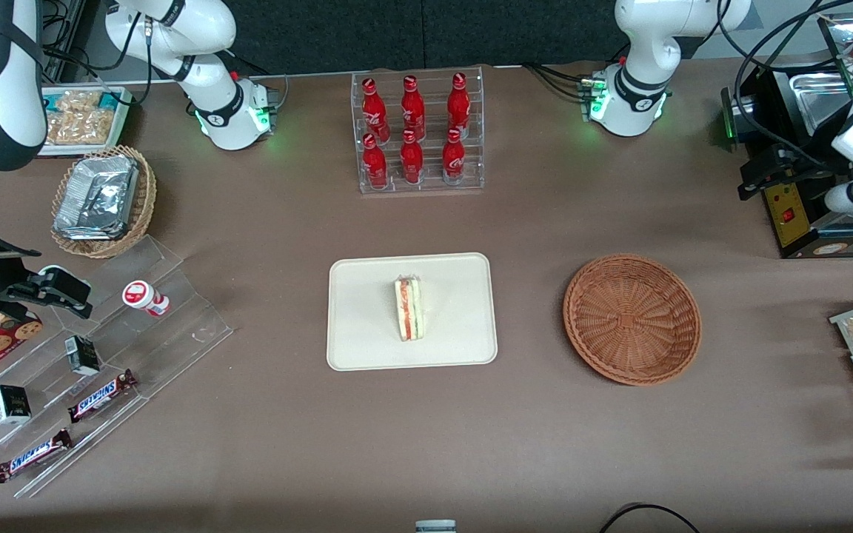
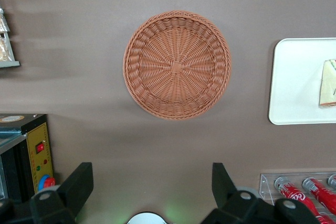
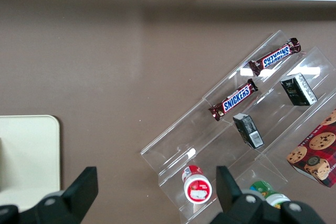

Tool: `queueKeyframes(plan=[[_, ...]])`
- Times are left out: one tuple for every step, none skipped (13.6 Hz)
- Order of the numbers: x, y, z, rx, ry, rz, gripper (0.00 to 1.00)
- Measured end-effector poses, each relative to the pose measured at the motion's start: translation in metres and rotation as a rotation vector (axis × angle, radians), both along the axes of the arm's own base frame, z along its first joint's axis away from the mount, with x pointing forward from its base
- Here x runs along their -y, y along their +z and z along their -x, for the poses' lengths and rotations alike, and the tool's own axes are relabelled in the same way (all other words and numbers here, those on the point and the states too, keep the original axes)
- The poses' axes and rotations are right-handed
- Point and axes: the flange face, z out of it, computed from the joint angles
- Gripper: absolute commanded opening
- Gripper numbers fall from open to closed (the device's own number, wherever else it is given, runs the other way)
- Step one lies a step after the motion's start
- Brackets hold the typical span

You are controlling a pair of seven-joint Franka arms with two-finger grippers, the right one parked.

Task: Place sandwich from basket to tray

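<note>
Open jaws point(image 2: 152, 182) over brown table point(image 1: 286, 444).

Reddish-brown woven basket point(image 1: 632, 319); cream tray point(image 1: 367, 333); white sandwich point(image 1: 409, 308) striped orange and green; black gripper point(image 2: 151, 190); brown table point(image 1: 426, 444).
</note>
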Motion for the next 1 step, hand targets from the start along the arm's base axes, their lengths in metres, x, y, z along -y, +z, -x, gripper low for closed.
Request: queueKeyframes(plan=[[0.0018, -0.0065, -0.0035, -0.012, -0.003, -0.001, 1.0]])
